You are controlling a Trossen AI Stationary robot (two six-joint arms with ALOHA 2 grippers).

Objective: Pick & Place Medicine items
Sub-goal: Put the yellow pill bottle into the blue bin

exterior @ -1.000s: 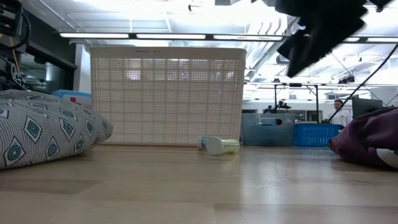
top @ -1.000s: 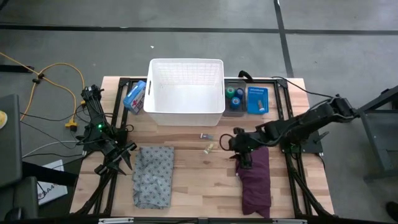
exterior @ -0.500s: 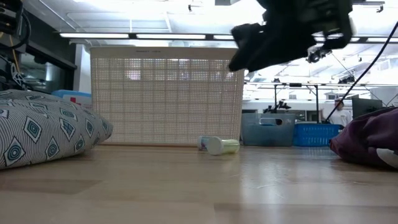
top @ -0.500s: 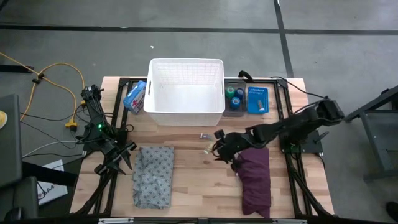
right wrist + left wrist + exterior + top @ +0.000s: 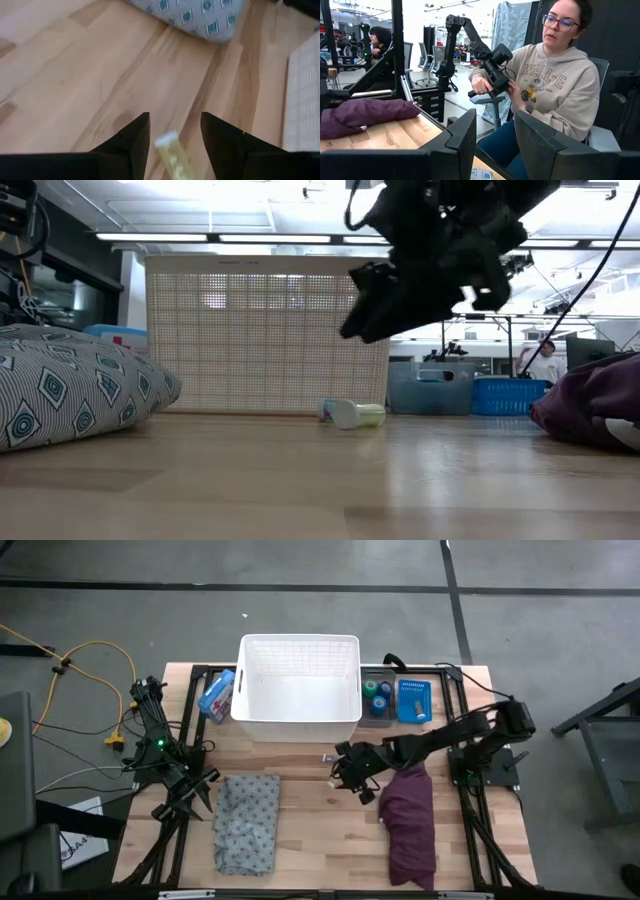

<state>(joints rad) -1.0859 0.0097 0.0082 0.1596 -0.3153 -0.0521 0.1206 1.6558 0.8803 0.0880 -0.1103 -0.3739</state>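
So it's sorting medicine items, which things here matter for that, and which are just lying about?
Part of the job:
- thin yellowish tube on the wood, below the open right tool
- tiny clear vial-like piece
- green and blue tape rolls in the grey tray

Just lying about:
- purple cloth
- grey patterned cloth
- yellow cable

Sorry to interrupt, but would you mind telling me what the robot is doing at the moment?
The right claw, open and holding nothing, hovers above a thin yellowish tube lying on the wooden table in front of the white mesh basket. The left claw waits open at the table's left edge beside the grey patterned cloth.
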